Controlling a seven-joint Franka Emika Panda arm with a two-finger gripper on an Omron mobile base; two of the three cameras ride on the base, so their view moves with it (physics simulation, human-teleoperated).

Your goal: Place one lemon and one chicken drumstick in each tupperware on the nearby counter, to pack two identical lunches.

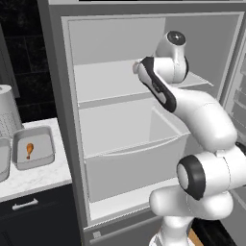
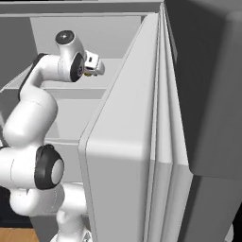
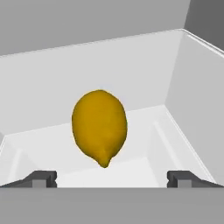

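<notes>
Two dark fingertips (image 3: 43, 178) of the pincer (image 3: 112, 179) rise at the bottom of the hand view, spread wide with nothing between them. Just ahead of the pincer and centred in the gap lies a lemon (image 3: 99, 127), its pointed end turned toward the fingertips; it rests on the clear upper shelf of the fridge, with the drawer's walls and floor showing through from below. It is near but not touching either fingertip, so the grasp, as I judge it, is lined up and not yet made. Further out, the base views show the arm reaching into the open fridge (image 1: 125, 139), the hand at the level of the upper shelf (image 1: 105, 79), with a deep drawer (image 1: 129, 168) below the pincer and the fridge door (image 2: 123, 156) standing open to the arm's right. Well away to the pincer's left and lower down, the desk (image 1: 38, 178) carries a tupperware (image 1: 32, 150) with one chicken drumstick (image 1: 29, 150) lying in it; the edge of a second tupperware (image 1: 3, 158) shows just beside the first, its contents cut off by the frame. So one drumstick looks packed, no lemon can be seen in the tray in view, and the other tray cannot be judged. This lemon has yet to be gripped, lifted clear of the fridge and carried across to a tray; the rest of the packing would follow.
</notes>
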